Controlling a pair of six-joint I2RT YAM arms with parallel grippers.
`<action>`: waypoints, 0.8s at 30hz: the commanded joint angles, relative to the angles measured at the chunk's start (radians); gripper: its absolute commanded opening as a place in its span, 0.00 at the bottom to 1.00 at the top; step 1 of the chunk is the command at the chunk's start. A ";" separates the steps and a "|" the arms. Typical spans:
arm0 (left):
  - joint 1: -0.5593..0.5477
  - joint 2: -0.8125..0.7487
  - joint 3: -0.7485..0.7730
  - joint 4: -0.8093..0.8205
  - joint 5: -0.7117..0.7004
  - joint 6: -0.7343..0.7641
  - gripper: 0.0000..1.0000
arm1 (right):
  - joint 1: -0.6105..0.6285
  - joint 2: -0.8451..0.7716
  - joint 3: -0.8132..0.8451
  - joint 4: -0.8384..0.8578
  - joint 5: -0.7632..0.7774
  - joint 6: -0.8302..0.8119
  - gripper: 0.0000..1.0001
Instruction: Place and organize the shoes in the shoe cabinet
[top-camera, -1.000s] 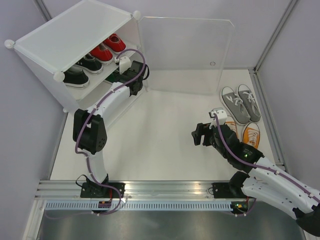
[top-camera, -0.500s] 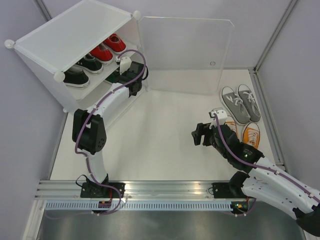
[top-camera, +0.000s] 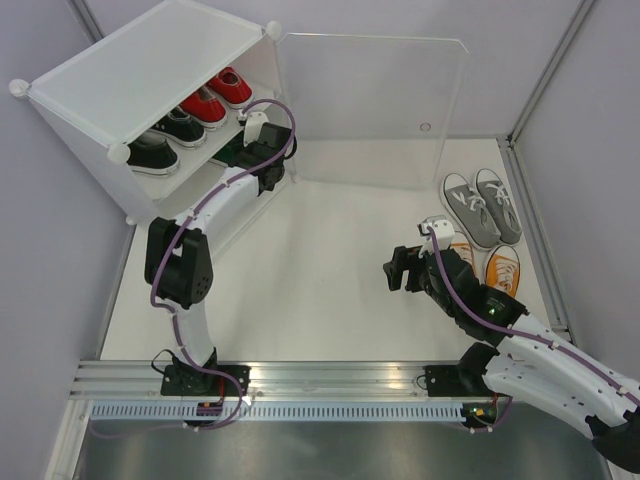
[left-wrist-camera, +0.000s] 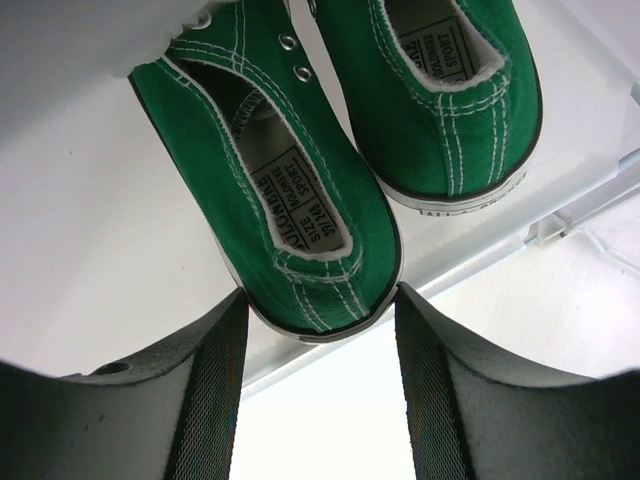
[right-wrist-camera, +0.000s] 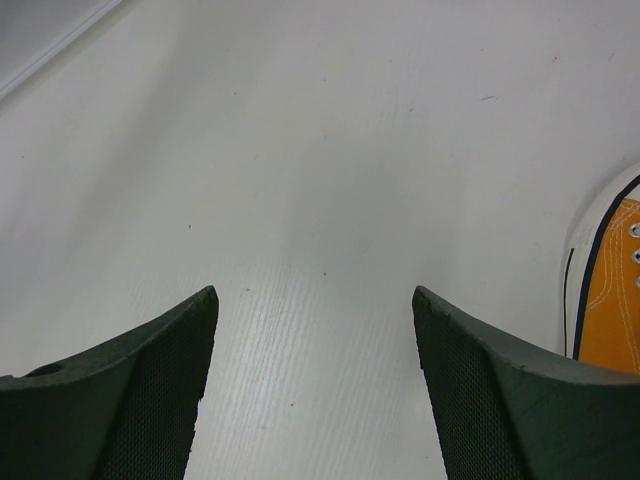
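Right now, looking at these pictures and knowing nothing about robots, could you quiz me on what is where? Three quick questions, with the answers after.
1. True or false: the grey shoes are inside the shoe cabinet.
2. Which shoes lie right in front of the left pincer? A red, B green, C orange.
3. What does the right pincer hold?

Key:
1. False. They lie on the table, at the right.
2. B, the green shoes, on a cabinet shelf.
3. Nothing. It is open over bare table, with an orange shoe beside it.
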 joint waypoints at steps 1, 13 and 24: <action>0.015 0.025 0.020 0.186 0.130 0.080 0.38 | 0.003 0.000 -0.007 0.024 -0.002 0.000 0.82; 0.002 -0.092 -0.082 0.154 0.084 -0.024 0.98 | 0.003 0.009 -0.005 0.030 -0.008 -0.003 0.82; -0.106 -0.161 -0.099 0.065 -0.028 -0.156 0.71 | 0.003 0.009 -0.002 0.023 -0.005 -0.003 0.82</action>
